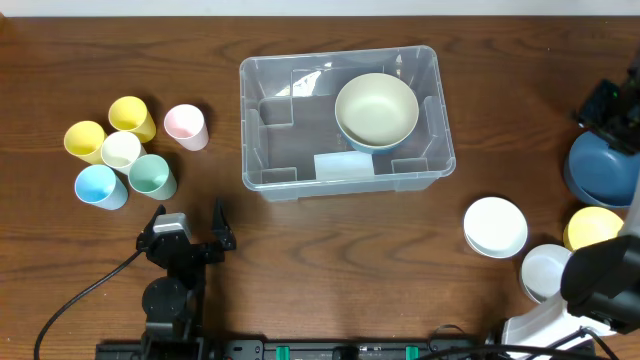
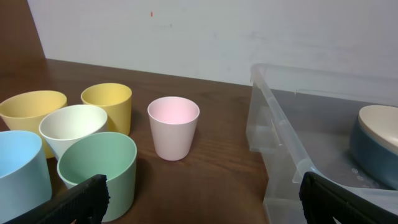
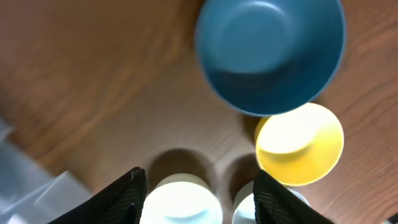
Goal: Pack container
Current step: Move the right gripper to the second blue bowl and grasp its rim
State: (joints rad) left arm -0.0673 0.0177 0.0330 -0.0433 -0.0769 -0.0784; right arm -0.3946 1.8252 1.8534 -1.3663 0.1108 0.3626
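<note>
Nearest you on the left, the left claw [image 1: 190,218] is held well above the bench [image 1: 350,260], its fingers spread wide apart and pointing away from you toward the cups and the container's left end.

Nearest you on the right are two upright bowls. The inner white bowl [image 1: 495,226] lies toward the centre, and the outer white bowl [image 1: 545,272] is partly hidden under the right arm. Just beyond them is a yellow bowl [image 1: 592,228], and farther still a dark blue bowl [image 1: 600,170]. The right claw [image 3: 199,186] hangs over this group looking straight down, fingers apart.

Farther back on the left, six cups stand mouth-up in a cluster. The light blue cup [image 1: 100,186] and green cup [image 1: 152,175] are nearest. Behind them are the white cup [image 1: 122,150] and two yellow cups [image 1: 85,140] [image 1: 132,118]. The pink cup [image 1: 186,127] stands slightly apart on the right, closest to the container.

The container [image 1: 285,145] rests on the bench's far middle, between cups and bowls and well apart from both. Its open top faces up and its long axis runs left to right, the right end turned slightly to the far side. In its right half a cream bowl [image 1: 376,108] sits nested in a blue bowl [image 2: 367,152].
</note>
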